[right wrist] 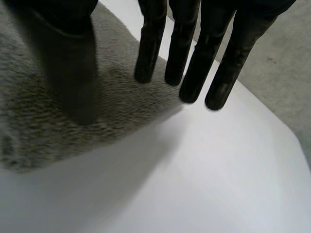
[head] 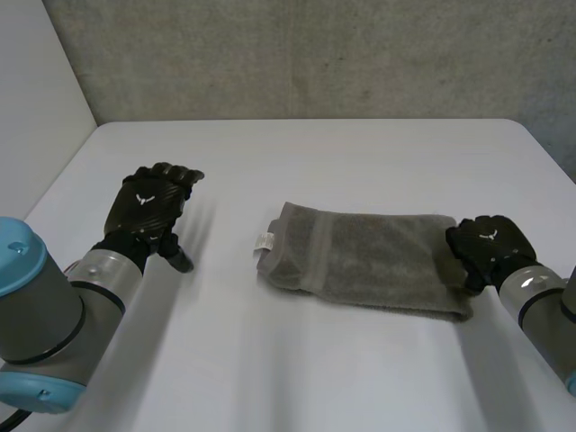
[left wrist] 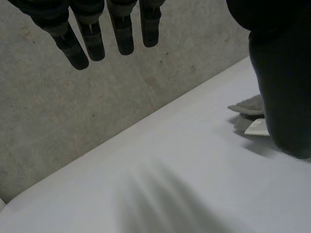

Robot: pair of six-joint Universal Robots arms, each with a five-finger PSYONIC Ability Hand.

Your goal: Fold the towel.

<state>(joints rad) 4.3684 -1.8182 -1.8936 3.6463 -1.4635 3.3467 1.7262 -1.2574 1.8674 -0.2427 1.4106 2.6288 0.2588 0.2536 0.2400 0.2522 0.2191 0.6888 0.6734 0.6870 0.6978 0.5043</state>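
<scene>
A grey towel (head: 360, 261) lies folded into a long rectangle right of the table's middle, with a white label (head: 264, 241) at its left end. My right hand (head: 490, 247) moves just above the towel's right end. In the right wrist view its fingers (right wrist: 194, 63) reach straight over the towel's (right wrist: 39, 131) edge and its thumb (right wrist: 73, 63) hangs above the pile; no cloth is pinched. My left hand (head: 148, 211) hovers well left of the towel with straight fingers (left wrist: 92, 39) and holds nothing. Beside its thumb (left wrist: 282, 73) a towel corner (left wrist: 250, 104) shows.
The white table (head: 315, 162) runs back to a grey concrete wall (head: 315, 54). A pale wall panel (head: 36, 90) stands at the far left. The table's right edge lies close behind my right forearm (head: 540, 306).
</scene>
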